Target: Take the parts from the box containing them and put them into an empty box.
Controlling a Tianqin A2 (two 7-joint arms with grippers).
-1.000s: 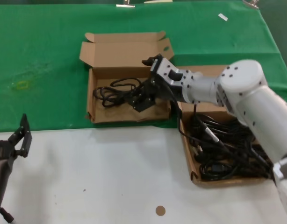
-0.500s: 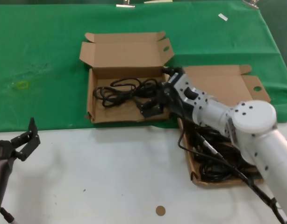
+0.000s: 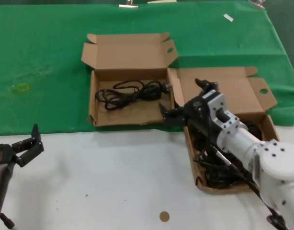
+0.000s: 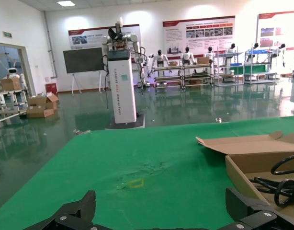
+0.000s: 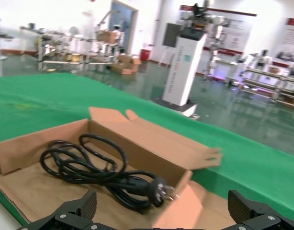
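The right claw point(image 3: 185, 106) is seen in the head view with its fingers spread and nothing between them — released, hovering between the two cardboard boxes, just above the seam where they meet. To its left, a single black power cord point(image 3: 132, 92) lies coiled on the floor of the box with the wavy front wall point(image 3: 92, 103), its plug end toward the claw; in the right wrist view the same cord point(image 5: 96, 167) is shown directly ahead of and below the finger tips, with the plug prongs pointing at the box's near corner. To the claw's right and beneath the arm, the straight-walled box point(image 3: 197, 165) is filled with a tangle of black power cords point(image 3: 223, 167), and its hinged lid point(image 3: 219, 88) with a round hole in an ear tab lies open behind the claw.

The left claw point(image 3: 27, 146) is held raised at the left edge of the white surface point(image 3: 113, 177), well apart from both boxes, its fingers spread and empty. From the left wrist view the green cloth point(image 4: 137, 163) is seen stretching ahead — a box corner with loops of cable lies off to one side.
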